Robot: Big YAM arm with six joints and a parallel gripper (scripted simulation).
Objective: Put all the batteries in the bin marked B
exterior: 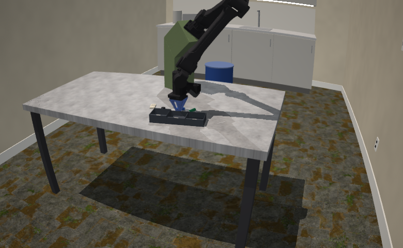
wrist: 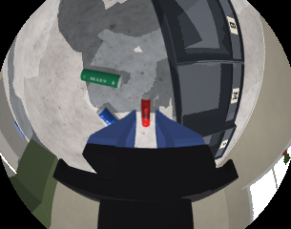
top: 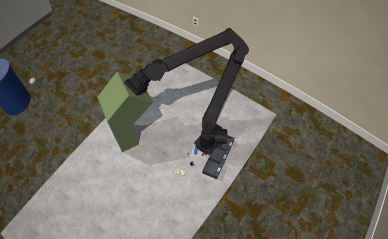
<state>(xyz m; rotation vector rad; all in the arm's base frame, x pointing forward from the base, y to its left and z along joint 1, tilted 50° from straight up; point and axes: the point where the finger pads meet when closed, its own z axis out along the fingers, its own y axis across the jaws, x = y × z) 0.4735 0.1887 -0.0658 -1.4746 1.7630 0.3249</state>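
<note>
With the three-bin unit (top: 209, 174) (exterior: 177, 118) (wrist: 177, 95) taken as landmark, all three visible batteries are noted outside it, on the desk (top: 107, 189) (exterior: 105, 92) along its unlabelled side. The red battery (top: 203, 154) (wrist: 145, 114) lies nearest the unit, alongside the bin marked M (wrist: 198, 95). The blue battery (top: 195, 149) (wrist: 106, 115) lies farther out from the unit; the green battery (exterior: 192, 109) (wrist: 101, 78) lies apart from the unit, toward the end with the bin marked B (top: 227, 148) (exterior: 196, 120) (wrist: 197, 29). The jaws (top: 207, 152) (exterior: 179, 109) are low beside the unit, partly open around the red battery, gripping nothing. A cream dotted block (top: 179, 172) (exterior: 152, 106) and a small black object (top: 191, 163) (exterior: 163, 108) lie off the unit's opposite end.
</note>
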